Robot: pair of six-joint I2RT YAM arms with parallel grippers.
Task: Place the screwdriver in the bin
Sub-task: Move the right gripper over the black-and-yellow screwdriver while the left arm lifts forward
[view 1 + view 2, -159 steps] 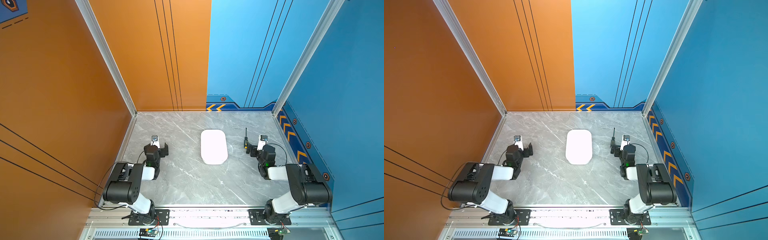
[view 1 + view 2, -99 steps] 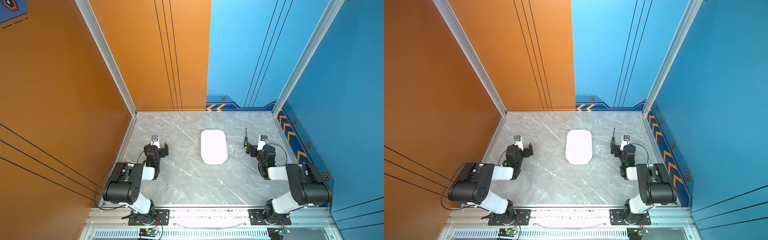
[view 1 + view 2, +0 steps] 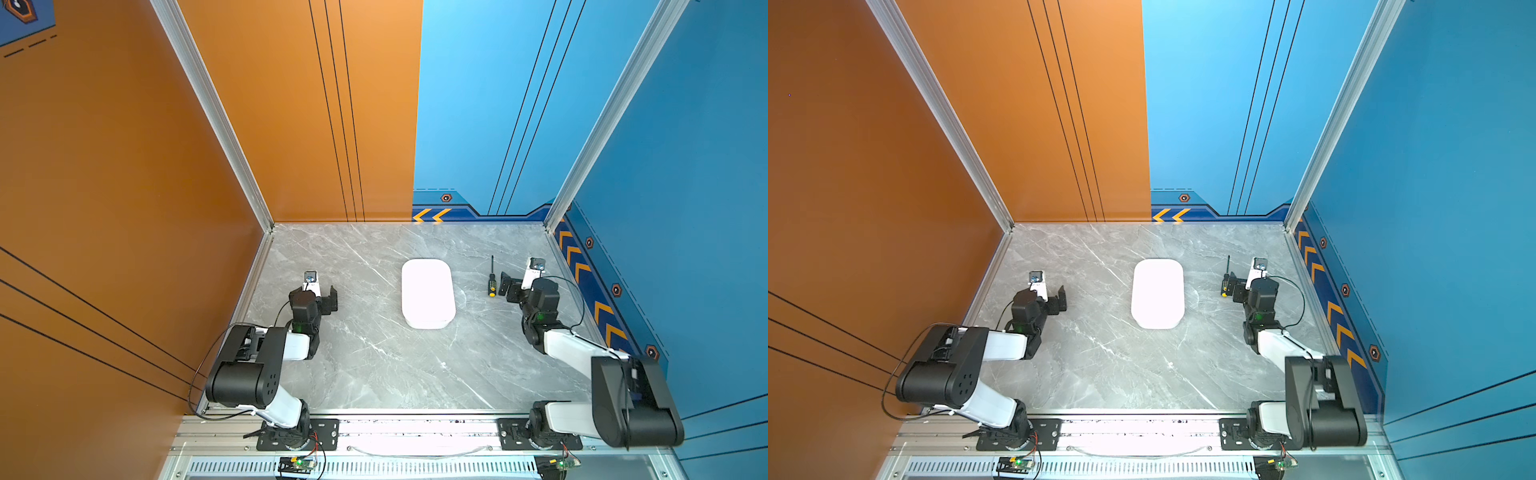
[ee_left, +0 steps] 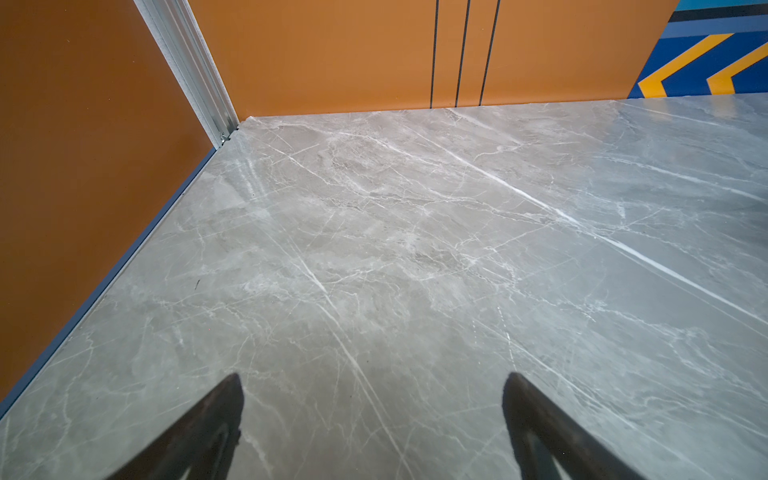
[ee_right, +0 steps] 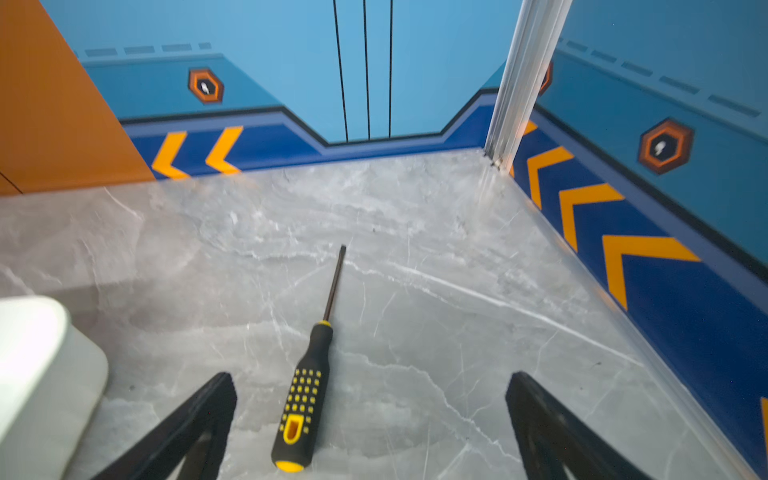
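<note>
The screwdriver (image 3: 492, 282) (image 3: 1226, 283) lies flat on the marble table, right of the bin, with its thin shaft pointing at the back wall. In the right wrist view its black handle with yellow dots (image 5: 309, 386) shows between the spread fingers, nearer one of them and touching neither. My right gripper (image 3: 512, 286) (image 3: 1236, 287) (image 5: 371, 378) is open and holds nothing. The bin (image 3: 428, 293) (image 3: 1158, 293) is a white tray, empty, at the table's middle; one corner of the bin (image 5: 37, 374) shows in the right wrist view. My left gripper (image 3: 327, 299) (image 3: 1058, 300) (image 4: 372, 376) is open over bare table.
An orange wall (image 3: 124, 208) bounds the table on the left and a blue wall (image 3: 685, 208) stands close on the right, just beyond the right arm. Bare marble (image 3: 374, 365) stretches from the bin to the front rail.
</note>
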